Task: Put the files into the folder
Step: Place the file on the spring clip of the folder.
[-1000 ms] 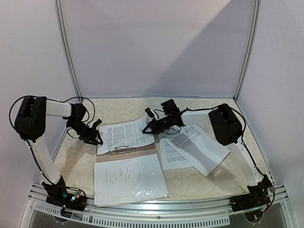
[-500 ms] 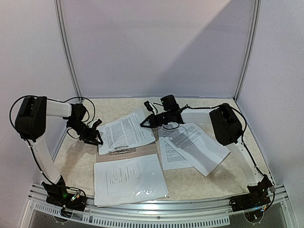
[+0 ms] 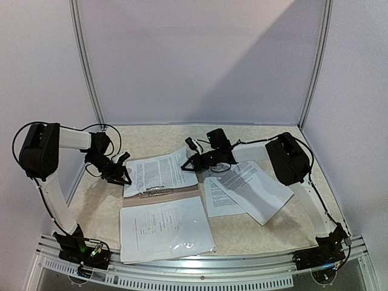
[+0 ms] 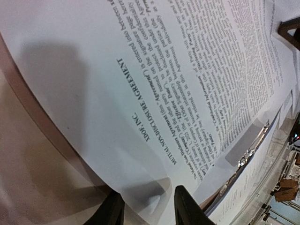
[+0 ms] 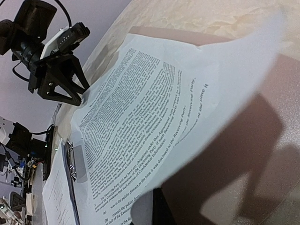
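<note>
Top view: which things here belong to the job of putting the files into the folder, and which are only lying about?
Belong to the job:
- folder
- printed sheet, one corner pinched by the right tool
- left tool at that sheet's other edge
- sleeved sheet
- loose sheets

Only there:
- table
- front rail
- walls

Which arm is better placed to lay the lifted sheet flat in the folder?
Right, I think. The right hand is shut on the raised right edge of the sheet, over the folder. The left hand stands open at the left edge.
</note>
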You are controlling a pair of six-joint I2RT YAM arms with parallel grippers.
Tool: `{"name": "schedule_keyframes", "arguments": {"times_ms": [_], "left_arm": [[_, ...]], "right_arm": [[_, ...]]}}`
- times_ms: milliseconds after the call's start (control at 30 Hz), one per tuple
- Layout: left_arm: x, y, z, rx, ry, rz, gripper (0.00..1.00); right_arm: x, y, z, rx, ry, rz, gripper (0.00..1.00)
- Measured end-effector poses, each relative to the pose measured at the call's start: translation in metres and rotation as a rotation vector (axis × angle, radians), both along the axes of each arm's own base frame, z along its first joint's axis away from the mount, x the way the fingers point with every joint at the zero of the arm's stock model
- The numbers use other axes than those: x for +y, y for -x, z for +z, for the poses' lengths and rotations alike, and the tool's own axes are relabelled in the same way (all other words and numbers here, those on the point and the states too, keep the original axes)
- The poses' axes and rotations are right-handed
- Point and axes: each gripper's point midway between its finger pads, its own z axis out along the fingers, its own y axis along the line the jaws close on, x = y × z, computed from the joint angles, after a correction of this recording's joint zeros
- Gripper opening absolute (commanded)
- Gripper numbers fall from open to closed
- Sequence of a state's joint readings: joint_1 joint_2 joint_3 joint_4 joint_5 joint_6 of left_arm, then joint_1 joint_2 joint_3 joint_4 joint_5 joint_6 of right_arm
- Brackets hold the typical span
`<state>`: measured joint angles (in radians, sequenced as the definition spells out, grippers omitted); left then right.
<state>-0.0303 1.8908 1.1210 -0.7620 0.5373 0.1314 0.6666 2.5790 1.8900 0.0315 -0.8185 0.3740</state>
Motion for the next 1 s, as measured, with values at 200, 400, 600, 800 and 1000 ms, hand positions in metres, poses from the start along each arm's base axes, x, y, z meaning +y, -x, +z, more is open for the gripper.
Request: {"name": "schedule_keyframes", "arguments": {"times_ms": [200, 400, 600, 800, 1000], "left_arm": [[0.0, 0.0, 0.0, -0.002, 0.001, -0.005, 0.38], [0.0, 0.001, 0.0, -0.004, 0.003, -0.011, 0.39], [-0.001, 0.001, 0.0, -0.005, 0.005, -0.016, 0.42], [-0.001, 0.002, 0.001, -0.009, 0.003, -0.018, 0.42], [0.0, 0.003, 0.001, -0.003, -0.001, -0.019, 0.4]], "right_arm": [[0.002, -0.001, 0.015, -0.031, -0.025, 0.005, 0.18], [0.002, -0.005, 0.015, -0.039, -0.016, -0.013, 0.36], [-0.003, -0.009, 0.012, -0.016, 0.017, -0.054, 0.49], [-0.01, -0.016, 0.025, -0.038, 0.064, -0.107, 0.53], [-0.024, -0.03, 0.034, -0.067, 0.142, -0.187, 0.55]]}}
